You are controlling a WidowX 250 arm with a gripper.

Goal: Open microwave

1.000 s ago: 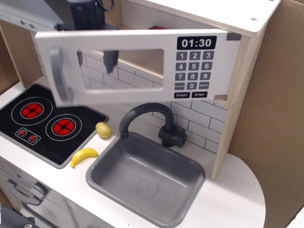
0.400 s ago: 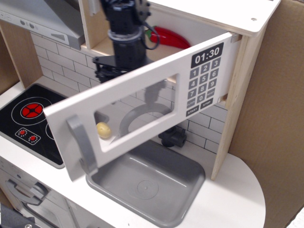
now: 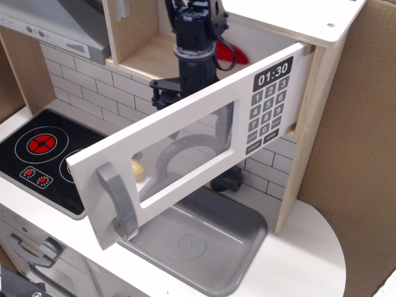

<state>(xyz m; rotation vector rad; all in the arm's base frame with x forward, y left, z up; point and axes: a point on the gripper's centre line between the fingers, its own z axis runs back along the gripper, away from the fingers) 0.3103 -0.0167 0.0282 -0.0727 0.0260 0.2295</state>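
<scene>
The toy microwave's white door (image 3: 173, 122) stands swung well open, hinged at its right side, with its free left end out over the sink. Its grey curved handle (image 3: 119, 203) is at the lower left; the black clock display (image 3: 273, 73) and dark keypad (image 3: 266, 117) are at the right. My black gripper (image 3: 192, 93) hangs down behind the door, in front of the open cavity. Its fingertips are behind the door panel, and they are open. A red pepper (image 3: 238, 52) lies inside the cavity.
A grey sink (image 3: 247, 241) with a dark faucet (image 3: 179, 151) lies under the door. A black stove (image 3: 37, 145) is at left, below the grey range hood (image 3: 49, 21). A yellow potato (image 3: 138, 170) shows through the window. A cardboard wall (image 3: 352, 154) stands at right.
The door has swung from partly open to wider open, its handle end moving outward and down. My arm has moved right behind the door. The banana is now hidden by the door.
</scene>
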